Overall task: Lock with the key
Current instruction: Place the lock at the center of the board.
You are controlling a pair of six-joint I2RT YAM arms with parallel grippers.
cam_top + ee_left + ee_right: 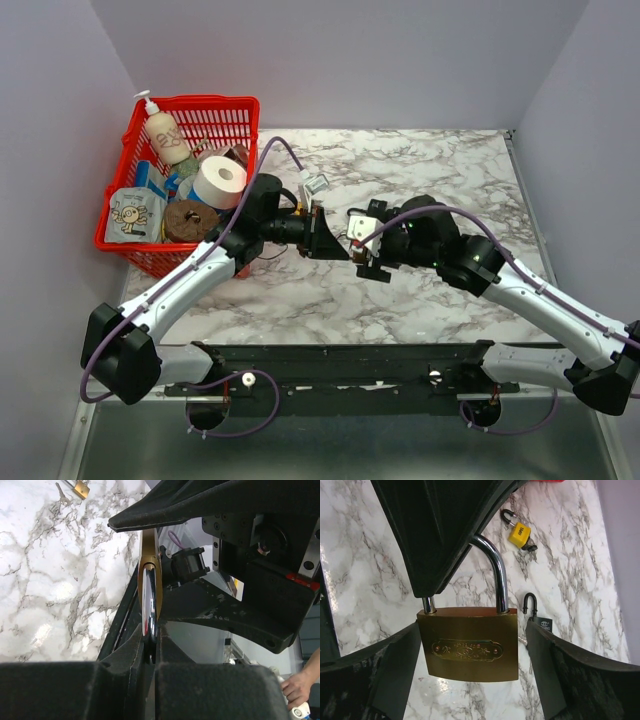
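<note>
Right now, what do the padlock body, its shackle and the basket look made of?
The padlock body looks like brass: satin gold, embossed label. Its shackle seems polished steel, mirror-bright. The basket is probably red plastic, moulded lattice.

Brass-gold on the padlock (pixel 467 642) body, stamped with an oval emblem, and mirror-bright chrome on its shackle (pixel 501 575). White marble with grey veining across the table (pixel 430 165), a small yellow padlock (pixel 519 534) bright against it. Red lattice on the basket (pixel 225 122) at the far left corner.
</note>
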